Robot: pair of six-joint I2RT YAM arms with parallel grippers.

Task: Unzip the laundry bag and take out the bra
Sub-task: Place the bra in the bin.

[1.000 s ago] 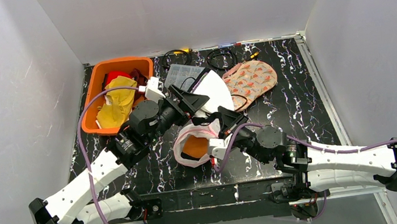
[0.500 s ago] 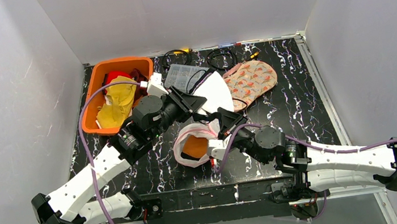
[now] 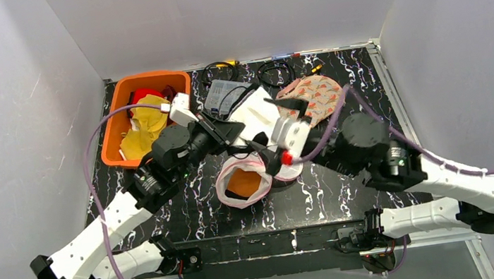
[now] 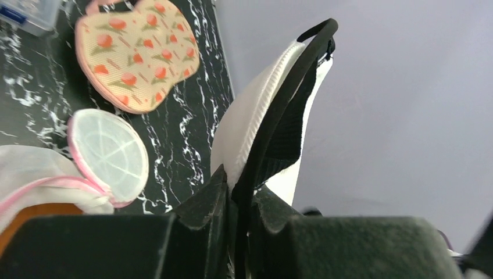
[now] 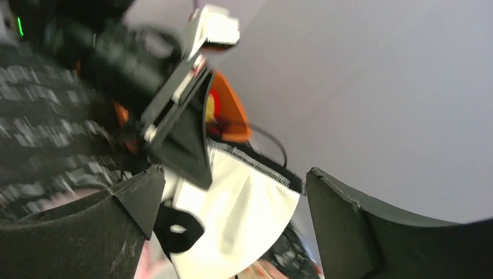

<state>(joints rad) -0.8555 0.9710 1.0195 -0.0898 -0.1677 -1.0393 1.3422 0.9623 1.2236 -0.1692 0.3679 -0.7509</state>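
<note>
Our left fingers point(image 4: 203, 203) are clamped on the black edge of the bra point(image 4: 256, 116). It stands white and ribbed out of the grip, held up off the counter point(image 3: 381, 94) just behind the laundry bag point(image 3: 239, 182) and apart from it. Our right fingers point(image 5: 134, 203) stand wide apart and grip nothing. The bra's white cup shows in the gap beyond them, though that view is blurred. The laundry bag lies open, with something orange inside that we cannot make out, and the left wrist view cuts off most of it. A floral pad point(image 3: 314, 97) lies behind and right of the bag. An orange bin point(image 3: 151, 76) sits behind and left of it, partly hidden by our left arm.
</note>
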